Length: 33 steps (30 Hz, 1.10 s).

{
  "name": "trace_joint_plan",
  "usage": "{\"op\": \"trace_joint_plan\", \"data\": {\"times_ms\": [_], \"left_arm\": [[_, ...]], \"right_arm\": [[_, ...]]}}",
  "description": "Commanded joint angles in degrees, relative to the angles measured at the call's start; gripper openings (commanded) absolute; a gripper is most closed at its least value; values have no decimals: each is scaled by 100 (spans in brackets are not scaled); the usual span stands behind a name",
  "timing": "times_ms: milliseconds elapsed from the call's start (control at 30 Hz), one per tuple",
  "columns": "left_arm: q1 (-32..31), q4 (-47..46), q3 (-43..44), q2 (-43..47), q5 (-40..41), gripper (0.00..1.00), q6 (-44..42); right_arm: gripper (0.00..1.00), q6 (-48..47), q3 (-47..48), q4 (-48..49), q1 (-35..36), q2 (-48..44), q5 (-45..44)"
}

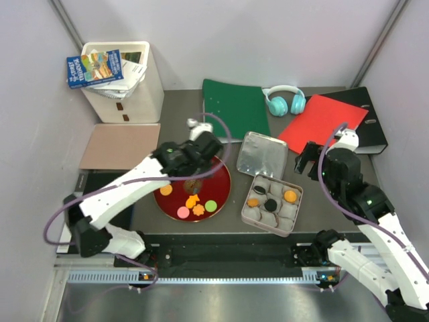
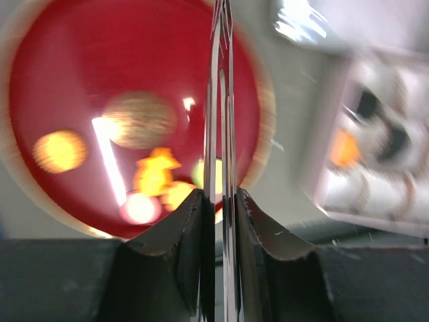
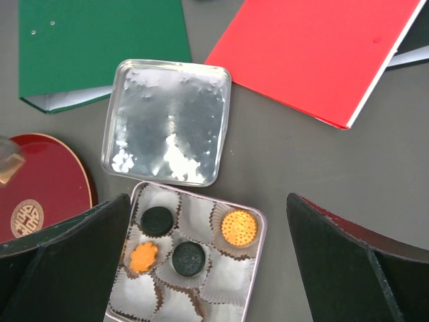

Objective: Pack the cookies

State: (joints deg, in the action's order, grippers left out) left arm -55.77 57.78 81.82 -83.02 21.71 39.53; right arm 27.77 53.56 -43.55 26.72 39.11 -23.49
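- Two grippers are over a dark table (image 1: 177, 111). The cookies (image 1: 198, 210) lie in two places, on a red plate and in a tin.
- Left gripper (image 2: 222, 67): its fingers (image 2: 181, 248) stand close together with only a thin slit between them. The wrist view is smeared, so I cannot tell whether they meet or hold anything.
- The plate (image 1: 221, 176) lies beneath these jaws. A gold emblem (image 2: 139, 119) at its middle sits left of them.
- Five cookies are on the plate. An orange round (image 2: 59, 151) is far to the jaws' left. An orange flower (image 2: 155, 171) is just left of them, with a pink one (image 2: 141, 208) nearer the finger bases. A green one (image 2: 204, 174) is partly hidden behind the fingers. A second flower (image 1: 198, 210) lies between the pink and the green.
- Right gripper (image 3: 209, 201): the jaws gape at full width, with nothing held between them.
- The tin (image 3: 263, 231), lined with paper cups, lies beneath and between these jaws.
- Four cookies are in the tin. A ridged orange disc (image 3: 239, 227) lies toward the right finger. A black round (image 3: 157, 220) and a small orange flower shape (image 3: 143, 257) lie close by the left finger. Another black one (image 3: 188, 258) is midway between the fingers.
- The lid (image 3: 167, 121) lies just beyond the jaws, its near edge at the tin's far edge.
- Farther beyond, a green folder (image 3: 100, 47) is on the left finger's side and a red folder (image 3: 315, 54) on the right finger's side.
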Motion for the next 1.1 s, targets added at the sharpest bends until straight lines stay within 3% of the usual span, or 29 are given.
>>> {"op": "trace_joint_plan", "data": {"times_ms": [0, 133, 367, 533, 800, 867, 967, 1067], "left_arm": [[1003, 602, -411, 1041, 1018, 31, 582], [2050, 735, -763, 1429, 1432, 34, 530], [4088, 16, -1379, 1193, 985, 35, 441], [4715, -732, -1292, 185, 1001, 33, 608], [5532, -979, -185, -1197, 1055, 38, 301], [6013, -935, -70, -1566, 1115, 40, 170], [6455, -1084, -158, -1761, 1028, 47, 3], [6614, -1093, -140, -1866, 1001, 63, -112]], "right_arm": [[99, 62, -91, 347, 35, 52, 125], [99, 71, -179, 409, 105, 105, 177], [99, 229, -495, 514, 123, 70, 476], [99, 282, -610, 540, 123, 18, 520], [99, 220, -645, 470, 123, -70, 485], [99, 211, -663, 461, 123, -79, 503], [99, 203, -706, 496, 123, -71, 503], [99, 185, -724, 531, 140, -9, 503]]}}
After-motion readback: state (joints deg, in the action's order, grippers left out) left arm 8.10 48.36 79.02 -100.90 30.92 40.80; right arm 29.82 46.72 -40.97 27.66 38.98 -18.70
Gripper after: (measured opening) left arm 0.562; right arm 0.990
